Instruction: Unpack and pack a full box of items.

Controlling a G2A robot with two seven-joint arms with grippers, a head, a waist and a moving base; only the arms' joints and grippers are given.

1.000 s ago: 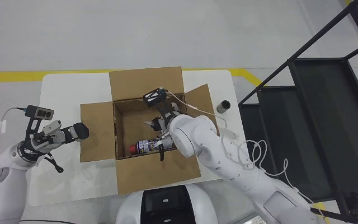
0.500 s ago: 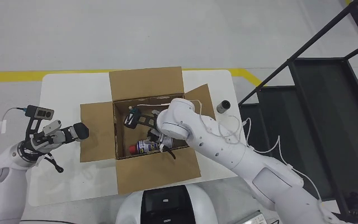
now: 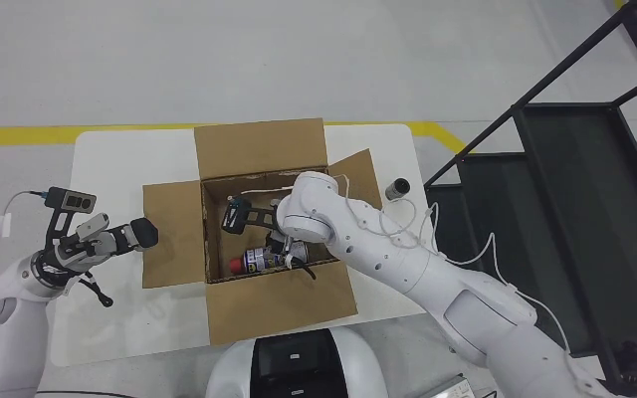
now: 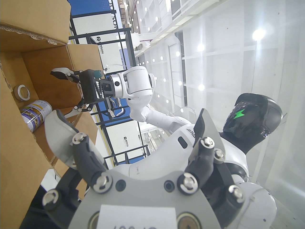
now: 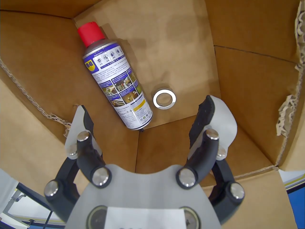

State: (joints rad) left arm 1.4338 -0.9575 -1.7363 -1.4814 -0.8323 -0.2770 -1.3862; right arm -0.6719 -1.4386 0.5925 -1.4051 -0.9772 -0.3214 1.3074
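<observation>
The right claw (image 5: 145, 107) is hanging inside the open cardboard box (image 3: 264, 149) with its fingers spread and nothing between them, near the box's middle and above the floor. Below it a spray can (image 5: 116, 82) is lying on its side on the box floor along the near wall, its red cap pointing left. A small silvery ring (image 5: 155, 100) is sitting just beside the can's base end. The left claw (image 4: 128, 122) is hovering spread and empty over the white surface (image 3: 109, 159), left of the box's left flap. A small dark cylinder (image 3: 399, 188) is standing on the surface to the right of the box.
</observation>
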